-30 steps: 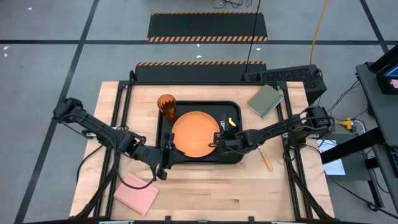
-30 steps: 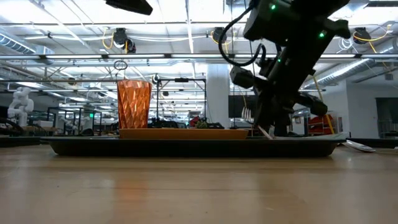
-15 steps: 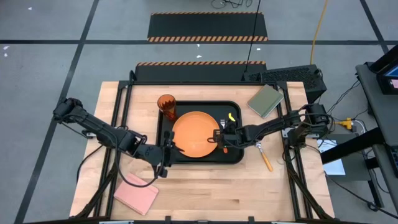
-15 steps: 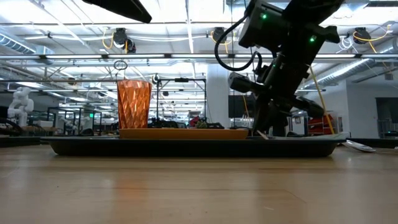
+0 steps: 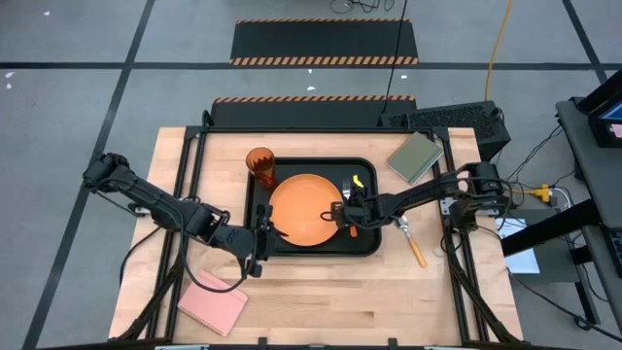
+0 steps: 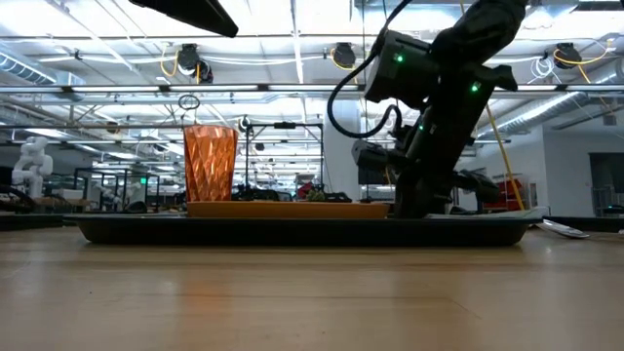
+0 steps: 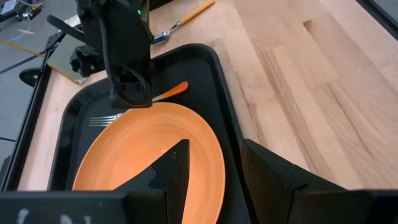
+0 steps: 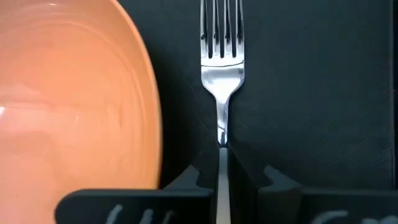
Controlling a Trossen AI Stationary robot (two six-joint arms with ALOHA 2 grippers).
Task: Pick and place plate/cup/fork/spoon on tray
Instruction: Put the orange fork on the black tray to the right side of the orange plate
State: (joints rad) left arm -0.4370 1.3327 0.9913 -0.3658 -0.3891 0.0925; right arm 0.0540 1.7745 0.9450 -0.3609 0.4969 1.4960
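The black tray [image 5: 364,243] holds the orange plate [image 5: 303,209] at its middle and the cup [image 5: 259,165], upright at its far left corner. The fork [image 8: 222,56] lies in the tray to the right of the plate, tines toward the far edge. My right gripper [image 5: 347,210] stands over it, shut on it. My left gripper [image 5: 264,233] is open at the tray's near left; one finger is over the plate's edge [image 7: 217,155], the other outside the rim. The spoon [image 5: 413,243] lies on the table right of the tray. My right gripper pinches the fork's slim neck [image 8: 222,152], behind the tines, between its two fingers. The fingers come from above, slanting in from the table's right. The fork runs level along the tray floor [image 8: 323,93], and its orange handle end [image 7: 176,89] sticks out toward the near side.
An olive-green flat block [image 5: 415,157] lies at the table's far right. A pink flat block [image 5: 212,301] lies at the near left. Bare wood stretches along the table's near edge.
My right gripper has gone down and a little toward the table's left, closer to the plate, still shut on the fork. The fork, whose tip hung slanted above the tray, now lies low and level in the tray beside the plate.
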